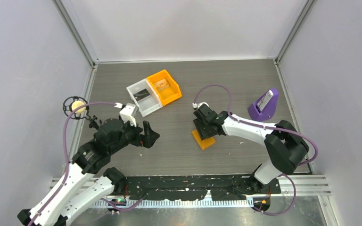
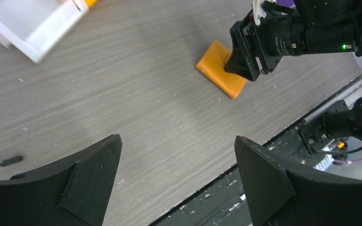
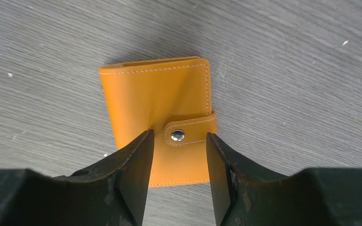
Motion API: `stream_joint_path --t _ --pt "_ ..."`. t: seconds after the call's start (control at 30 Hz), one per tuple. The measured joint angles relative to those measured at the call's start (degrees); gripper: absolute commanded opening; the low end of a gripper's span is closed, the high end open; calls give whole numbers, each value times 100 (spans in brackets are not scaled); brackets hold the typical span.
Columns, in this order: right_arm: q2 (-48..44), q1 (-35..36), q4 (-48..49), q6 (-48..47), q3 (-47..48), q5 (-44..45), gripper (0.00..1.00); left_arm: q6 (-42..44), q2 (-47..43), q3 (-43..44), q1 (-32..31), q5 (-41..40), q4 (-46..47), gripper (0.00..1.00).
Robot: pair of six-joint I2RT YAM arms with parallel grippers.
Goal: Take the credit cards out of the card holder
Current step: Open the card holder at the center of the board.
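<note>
A: Just right of centre in the top view, the card holder (image 1: pixel 203 140) lies flat on the table (image 1: pixel 169 155), snapped shut, with the right gripper (image 1: pixel 201 126) directly over it. Why there and not at an edge?

B: Check the right wrist view. The jaws stand partway apart, one on each side of the strap (image 3: pixel 195 128), with the snap button (image 3: pixel 177 135) between them. Nothing's clamped. My guess is it's lining up on that strap, since no card comes out until the snap pops. No cards are visible at all, just a closed orange cover with stitching.

A: Is it touching the holder?

B: Can't tell tbh. The tips look right at the cover, but the view doesn't settle whether they're in contact or just above it.

A: And the left gripper (image 1: pixel 147 134), lower left of centre in the top view?

B: Wide open, empty, over bare table and well apart from the holder. Its camera looks toward the holder, so I'd say it's there to pin the thing down or take a card. A flat wallet like that will probably slide if one arm tugs the strap alone.

A: What about the orange bin (image 1: pixel 166 86) and the white bin (image 1: pixel 143 96) at upper centre?

B: Drop-off spots, maybe. Pure guess.
</note>
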Motion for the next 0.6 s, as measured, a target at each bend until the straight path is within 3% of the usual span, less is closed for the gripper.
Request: stream_joint_path --t 0.17,0.47,0.6 --pt "-24 -24 337 -48 -306 -2 42 -350 570 -46 0 374 118 91" --pt "-107 -37 839 -48 -511 -17 7 -763 809 -369 0 570 310 89" --pt "-157 -63 960 2 -551 -155 5 -938 892 -588 0 573 470 86"
